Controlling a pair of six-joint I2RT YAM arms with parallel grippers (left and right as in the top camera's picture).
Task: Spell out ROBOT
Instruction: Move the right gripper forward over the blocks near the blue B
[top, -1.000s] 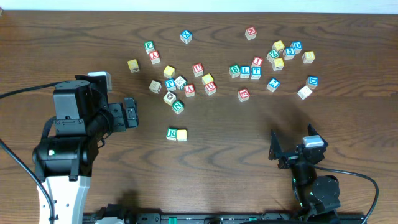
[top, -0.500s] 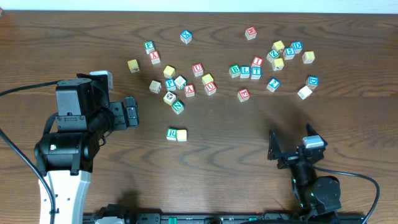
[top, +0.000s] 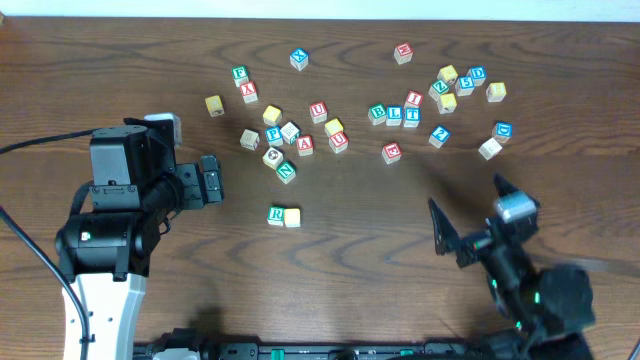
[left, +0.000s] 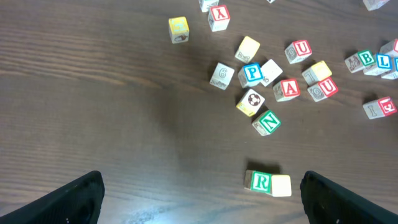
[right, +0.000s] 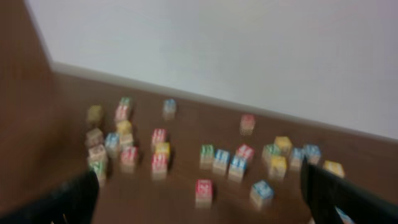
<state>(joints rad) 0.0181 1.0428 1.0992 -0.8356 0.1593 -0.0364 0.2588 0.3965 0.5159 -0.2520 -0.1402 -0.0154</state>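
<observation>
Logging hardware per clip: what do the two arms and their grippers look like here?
The left arm is bulky black housings on a white lower link, with a small green light and a thin black cable. The right arm, blurred, is black too, with a green light and a pale grey block. The left gripper and right gripper have dark, flat fingers.

Robot lab bench.
Left arm (top: 105, 240), right arm (top: 545, 300) at a wood table (top: 380, 250); cable (top: 45, 143) at far left; blank wall (right: 249, 56) at top.
</observation>
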